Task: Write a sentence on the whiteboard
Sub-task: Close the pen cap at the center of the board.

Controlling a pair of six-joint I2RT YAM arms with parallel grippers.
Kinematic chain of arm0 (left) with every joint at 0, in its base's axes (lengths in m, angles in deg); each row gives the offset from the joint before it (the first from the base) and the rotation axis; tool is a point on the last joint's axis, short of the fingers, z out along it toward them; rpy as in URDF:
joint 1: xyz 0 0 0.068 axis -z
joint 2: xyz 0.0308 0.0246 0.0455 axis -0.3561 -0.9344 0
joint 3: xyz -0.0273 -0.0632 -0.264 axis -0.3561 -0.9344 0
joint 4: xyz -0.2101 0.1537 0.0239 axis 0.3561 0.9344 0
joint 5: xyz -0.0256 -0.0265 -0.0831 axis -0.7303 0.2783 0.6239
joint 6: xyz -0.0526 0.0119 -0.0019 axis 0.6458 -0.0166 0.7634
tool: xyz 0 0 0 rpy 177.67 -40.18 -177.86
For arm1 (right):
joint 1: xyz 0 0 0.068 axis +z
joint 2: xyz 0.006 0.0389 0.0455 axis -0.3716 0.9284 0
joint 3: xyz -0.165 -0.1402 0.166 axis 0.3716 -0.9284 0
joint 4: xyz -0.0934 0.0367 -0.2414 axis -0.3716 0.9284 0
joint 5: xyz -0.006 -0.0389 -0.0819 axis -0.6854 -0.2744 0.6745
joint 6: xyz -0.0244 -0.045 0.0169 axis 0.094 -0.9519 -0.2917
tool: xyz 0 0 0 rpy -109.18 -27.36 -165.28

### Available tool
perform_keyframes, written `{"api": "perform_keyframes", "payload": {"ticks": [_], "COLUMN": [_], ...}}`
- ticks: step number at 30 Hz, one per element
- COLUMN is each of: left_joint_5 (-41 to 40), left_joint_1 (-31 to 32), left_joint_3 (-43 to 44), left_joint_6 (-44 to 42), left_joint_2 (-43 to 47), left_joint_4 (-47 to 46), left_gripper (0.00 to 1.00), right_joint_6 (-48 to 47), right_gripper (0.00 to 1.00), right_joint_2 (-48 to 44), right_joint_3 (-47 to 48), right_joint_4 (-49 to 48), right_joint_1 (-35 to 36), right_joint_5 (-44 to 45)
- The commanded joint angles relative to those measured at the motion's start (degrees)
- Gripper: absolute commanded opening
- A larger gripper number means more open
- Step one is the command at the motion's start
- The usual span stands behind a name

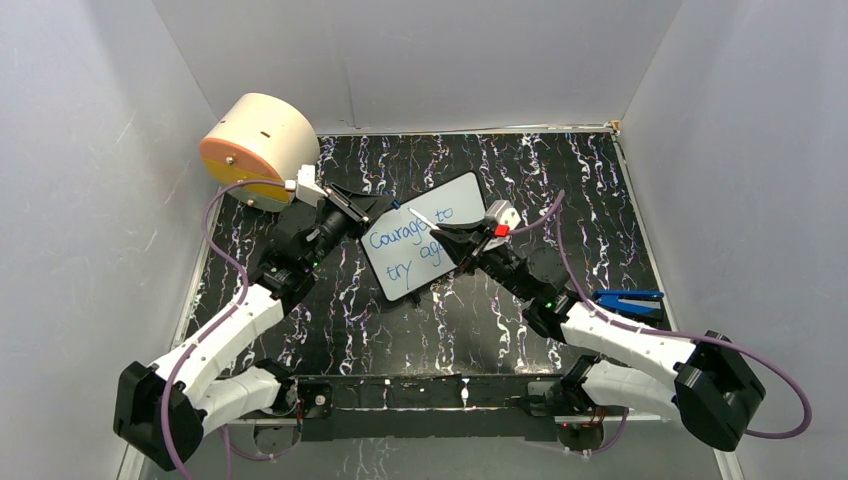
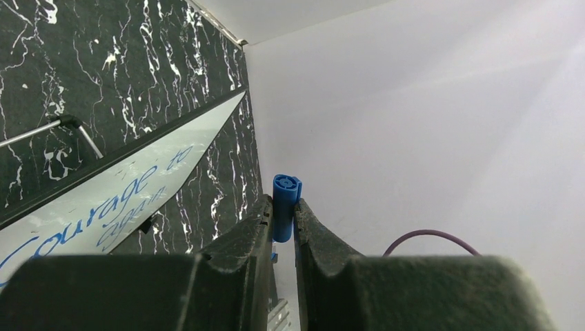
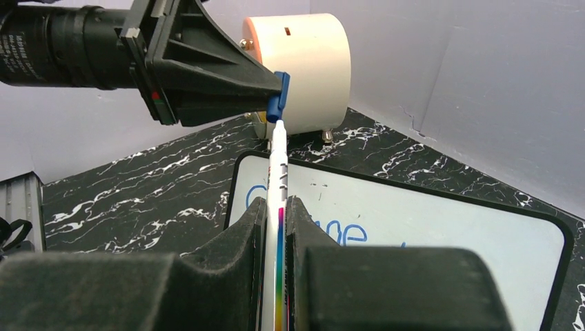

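Observation:
The whiteboard (image 1: 457, 194) lies tilted on the black marbled table, and the blue sentence (image 1: 408, 238) on it reads "Courage to" over "try aga", the rest hidden by my right arm. My right gripper (image 1: 446, 232) is shut on a white marker (image 1: 422, 218) over the board. My left gripper (image 1: 393, 203) is shut on the blue marker cap (image 2: 286, 189). In the right wrist view the marker (image 3: 278, 162) rises from my right gripper (image 3: 277, 203) and its end points at the cap (image 3: 277, 103). The left wrist view shows the whiteboard (image 2: 172, 141) at a steep slant with the sentence (image 2: 114, 203).
A cream-and-orange drum (image 1: 258, 145) stands at the back left, close behind the left gripper, and shows in the right wrist view as the drum (image 3: 303, 65). A blue object (image 1: 628, 300) lies by the right arm. Pale walls enclose the table on three sides.

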State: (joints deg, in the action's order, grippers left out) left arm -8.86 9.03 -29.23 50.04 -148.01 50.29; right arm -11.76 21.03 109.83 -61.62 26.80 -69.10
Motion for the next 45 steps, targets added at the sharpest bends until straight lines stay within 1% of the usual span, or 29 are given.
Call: {"api": "perform_keyframes", "payload": {"ticks": [1, 14, 36, 45], "left_joint_5": [-1.7, -0.8, 1.2, 2.8], "left_joint_1": [0.8, 1.1, 1.1, 1.2], "left_joint_3": [-0.6, -1.7, -2.5, -2.8], "left_joint_6": [1.7, 4.3, 5.8, 7.7], "left_joint_2": [-0.3, -1.0, -1.0, -1.6], "left_joint_4": [-3.3, -5.3, -5.7, -7.2], "left_gripper": [0.0, 0.0, 0.0, 0.0], "right_joint_6": [-1.0, -1.1, -0.8, -0.7], "right_gripper": [0.0, 0.0, 0.0, 0.0], "right_joint_2": [0.4, 1.5, 2.3, 3.1], "right_joint_3": [0.3, 1.1, 0.9, 1.0], "right_joint_4": [-5.5, -3.7, -5.6, -5.4], "right_joint_1": [0.7, 1.0, 1.5, 1.5], "right_joint_5": [-0.2, 0.5, 2.1, 2.1]}}
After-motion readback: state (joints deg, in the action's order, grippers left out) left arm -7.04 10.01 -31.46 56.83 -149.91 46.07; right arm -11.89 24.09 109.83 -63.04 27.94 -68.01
